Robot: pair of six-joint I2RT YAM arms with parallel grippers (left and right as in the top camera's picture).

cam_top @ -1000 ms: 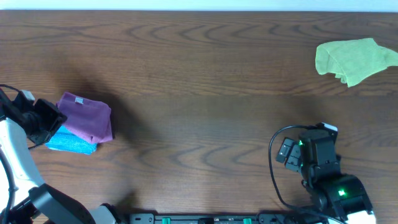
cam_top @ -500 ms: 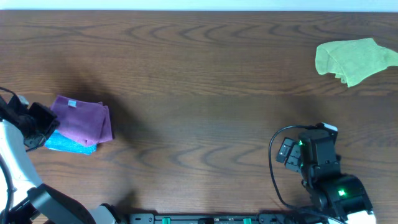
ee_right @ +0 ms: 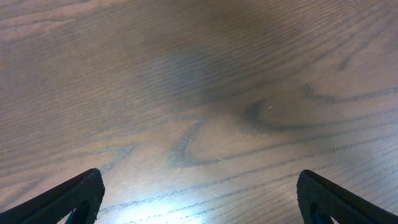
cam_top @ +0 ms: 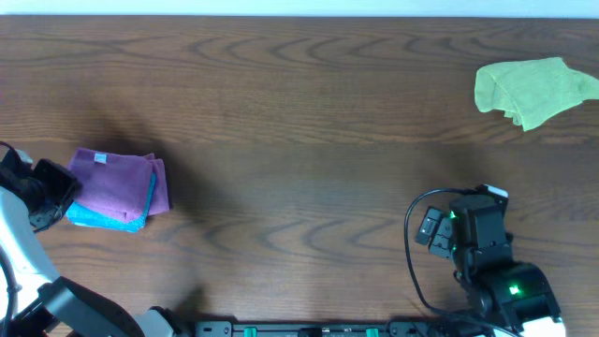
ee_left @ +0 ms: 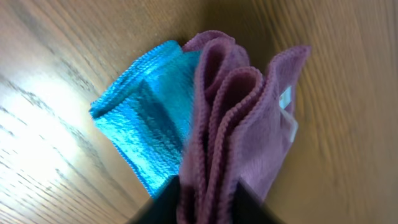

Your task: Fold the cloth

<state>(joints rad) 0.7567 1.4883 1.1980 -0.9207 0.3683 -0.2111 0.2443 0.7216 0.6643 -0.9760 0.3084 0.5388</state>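
The purple cloth (cam_top: 114,180), folded, with a small white tag, lies on top of a blue folded cloth (cam_top: 105,217) at the table's left edge. My left gripper (cam_top: 58,190) is at its left side and is opening at the purple cloth's folded edge. In the left wrist view the purple layers (ee_left: 225,124) run between my fingers (ee_left: 206,199), with the blue cloth (ee_left: 148,121) beside and under them. My right gripper (ee_right: 199,196) is open and empty over bare wood at the front right (cam_top: 468,229).
A lime-green cloth (cam_top: 532,87) lies crumpled at the back right. The dark wooden table (cam_top: 309,140) spreads between the two arms. Cables hang by the right arm's base.
My left gripper has pulled left and toward the front with the purple cloth, which slid left and flattened over the blue cloth. The right arm has not moved.
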